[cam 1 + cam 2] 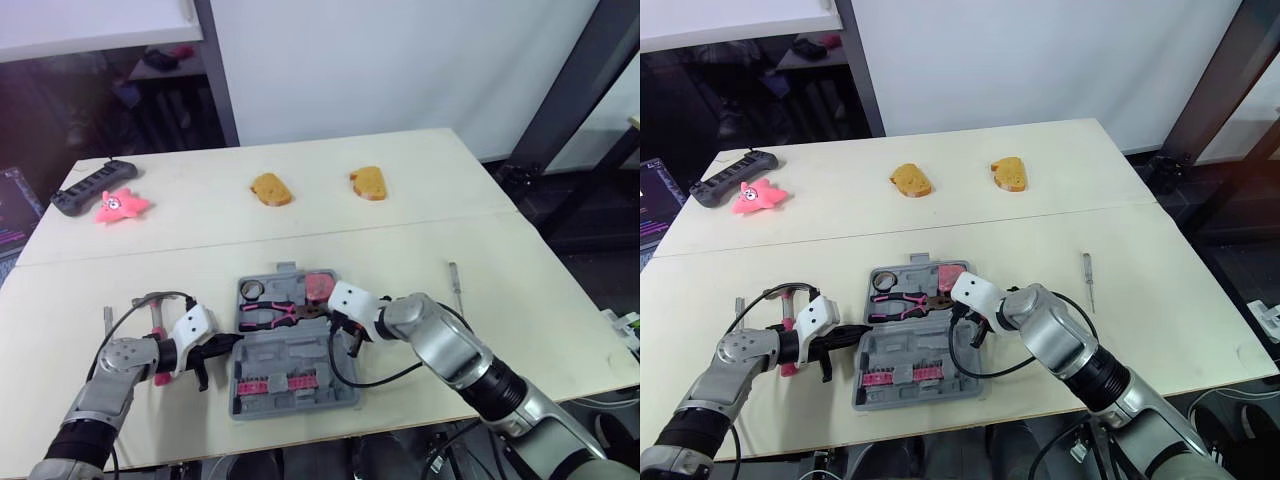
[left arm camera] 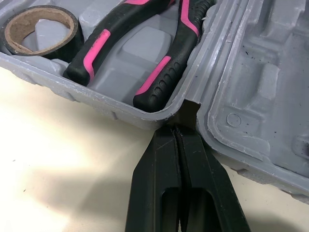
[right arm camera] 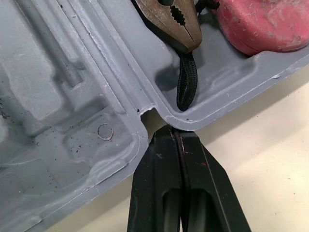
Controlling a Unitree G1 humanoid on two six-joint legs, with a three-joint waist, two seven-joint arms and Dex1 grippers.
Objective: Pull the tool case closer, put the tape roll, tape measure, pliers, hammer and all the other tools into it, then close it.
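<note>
Open grey tool case (image 1: 285, 347) lying flat near the middle of the desk's (image 1: 400, 240) front edge, both halves facing up.

Far half: black tape roll (image 1: 251, 290) in its left corner, pliers (image 1: 280, 315) with black-and-pink handles across the middle, pink tape measure (image 1: 320, 287) in its right corner. Near half: a row of pink-held bits (image 1: 272, 382) along the front, the moulded recesses above it bare.

Left gripper (image 1: 232, 341) at the case's left side, fingers pressed together, tip set against the notch where the two halves join, touching the rim just beside the pliers' handle ends. Right gripper (image 1: 335, 324) at the case's right side, fingers likewise pressed together, tip at the matching notch, just below the pliers' nose and a black wrist loop (image 3: 186, 82).

Hammer (image 1: 160, 378) – identified only by a pink grip and a silver-grey head, mostly hidden behind the left wrist – on the desk left of the case.

Slim metal tool (image 1: 453, 278) towards the desk's right edge, well apart from the case.

Far part of the desk – two yellow pieces (image 1: 270, 189) near the middle; pink star toy (image 1: 122, 205) and black controller (image 1: 92, 187) at the far left corner.
</note>
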